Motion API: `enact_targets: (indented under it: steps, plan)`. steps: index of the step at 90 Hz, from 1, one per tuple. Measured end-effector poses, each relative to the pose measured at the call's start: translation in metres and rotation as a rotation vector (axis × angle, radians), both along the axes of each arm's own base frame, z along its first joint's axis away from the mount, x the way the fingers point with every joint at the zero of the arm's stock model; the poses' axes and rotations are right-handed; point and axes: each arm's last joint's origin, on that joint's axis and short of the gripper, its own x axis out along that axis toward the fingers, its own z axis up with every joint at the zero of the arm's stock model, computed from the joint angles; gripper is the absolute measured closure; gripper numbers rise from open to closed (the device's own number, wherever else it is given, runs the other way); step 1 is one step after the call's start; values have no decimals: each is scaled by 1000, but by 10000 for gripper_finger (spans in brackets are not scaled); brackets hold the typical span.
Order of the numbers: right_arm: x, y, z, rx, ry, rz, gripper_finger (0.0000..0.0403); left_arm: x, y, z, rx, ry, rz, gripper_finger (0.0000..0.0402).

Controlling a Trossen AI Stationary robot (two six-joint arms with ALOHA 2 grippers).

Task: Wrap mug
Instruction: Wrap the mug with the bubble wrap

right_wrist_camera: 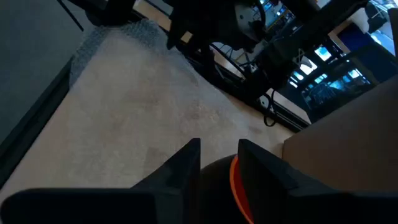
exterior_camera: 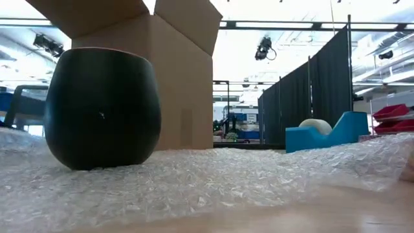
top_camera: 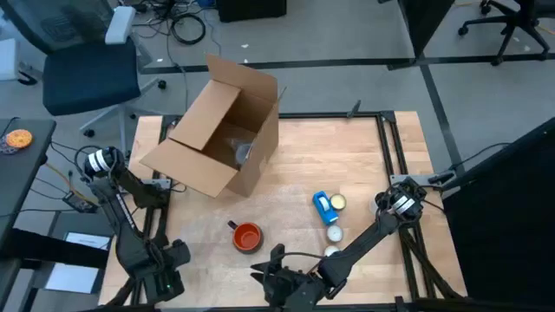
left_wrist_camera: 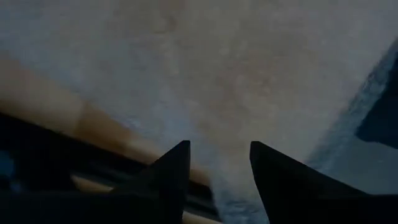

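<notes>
Wooden table (top_camera: 347, 165) carries everything, box as landmark. Open cardboard box (top_camera: 221, 130) stands upright at the far left. Bubble wrap (exterior_camera: 213, 181) spreads in front of the box, under the mug (top_camera: 247, 237) (dark outside, orange inside), which stands upright nearer the front edge than the box. Blue tape dispenser sits right of the box. Right pincer (right_wrist_camera: 219, 163), released, hangs in front of the mug. Left pincer (left_wrist_camera: 219, 163), released, hovers over the wrap.
</notes>
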Motion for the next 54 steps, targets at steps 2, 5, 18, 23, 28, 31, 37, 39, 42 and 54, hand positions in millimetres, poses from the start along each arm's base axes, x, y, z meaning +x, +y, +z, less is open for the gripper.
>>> enact_targets:
  steps: [2, 5, 18, 23, 28, 31, 37, 39, 42, 54]
  plan:
    - [0, 0, 0, 0, 0, 0, 317, 0, 0, 0, -3, -1, 2, 248]
    - [0, 0, 0, 0, 0, 0, 317, 0, 0, 0, -4, 1, 10, 247]
    - [0, 0, 0, 0, 1, 1, 316, -1, 2, 0, 9, 27, 53, 223]
    - [0, 0, 0, 0, 0, 2, 316, -1, 2, -2, 6, 32, 69, 207]
    - [0, 0, 0, 0, 1, 2, 317, -1, 2, -4, -1, 38, 85, 191]
    - [0, 0, 0, 0, 1, 2, 317, -2, 2, -6, -12, 49, 90, 180]
    - [0, 0, 0, 0, 1, 2, 317, -2, 1, -11, -39, 63, 88, 164]
    - [0, 0, 0, -1, 1, 2, 317, -2, 0, -12, -54, 62, 87, 159]
    - [0, 0, 0, -1, 2, 2, 317, -2, -1, -14, -74, 62, 83, 154]
    - [0, 0, -1, -2, 4, 2, 317, -3, 0, -24, -104, 61, 89, 151]
